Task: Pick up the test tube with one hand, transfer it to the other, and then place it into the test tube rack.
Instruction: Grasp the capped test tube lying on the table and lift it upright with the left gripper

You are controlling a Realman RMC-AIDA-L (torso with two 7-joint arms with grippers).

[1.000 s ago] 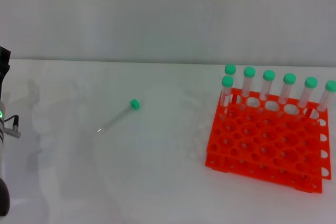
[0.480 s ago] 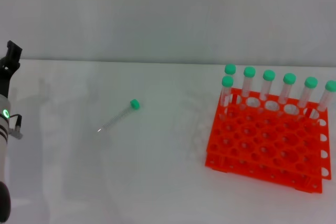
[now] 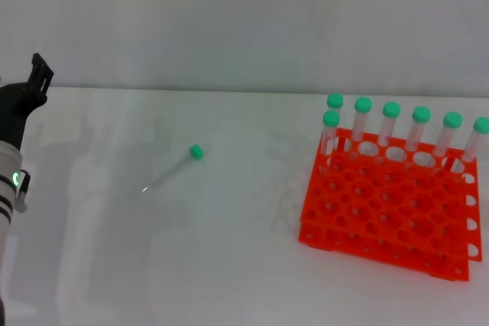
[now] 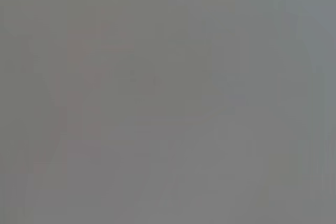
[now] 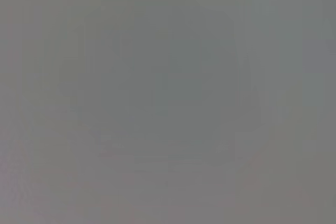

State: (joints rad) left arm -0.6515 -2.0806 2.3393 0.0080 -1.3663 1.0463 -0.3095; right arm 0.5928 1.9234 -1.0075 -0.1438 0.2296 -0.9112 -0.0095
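A clear test tube with a green cap lies flat on the white table, left of centre, cap toward the back right. The orange test tube rack stands at the right with several green-capped tubes upright in its back row. My left arm, silver-white with a green light, rises at the far left edge; its black gripper is well left of the tube and above the table's back edge. The right gripper is out of view. Both wrist views show only plain grey.
A white wall runs behind the table. The table is bare between the tube and the rack and toward the front.
My left arm has moved up and to the right, farther into the head view. The tube and rack have not moved.
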